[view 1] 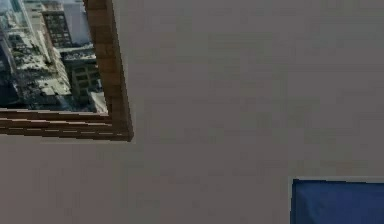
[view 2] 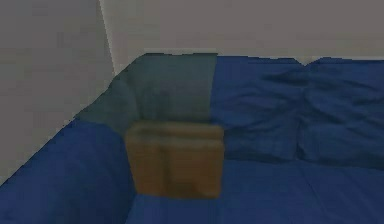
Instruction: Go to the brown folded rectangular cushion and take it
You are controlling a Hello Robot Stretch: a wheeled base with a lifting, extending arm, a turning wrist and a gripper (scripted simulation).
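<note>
A brown folded rectangular cushion point(view 2: 178, 160) lies on a blue sofa point(view 2: 290, 120) in the arm side view, a little left of the middle and low in the picture. Behind it rests a grey-green pillow or cloth point(view 2: 165, 88) that reaches toward the sofa's far corner.
A grey wall point(view 2: 50, 60) borders the sofa at the arm side view's left and top. The forward view faces a plain wall point(view 1: 240, 100) with a wood-framed city picture point(view 1: 60, 65) at its upper left. A dark blue corner of the sofa point(view 1: 338, 202) sits at the lower right.
</note>
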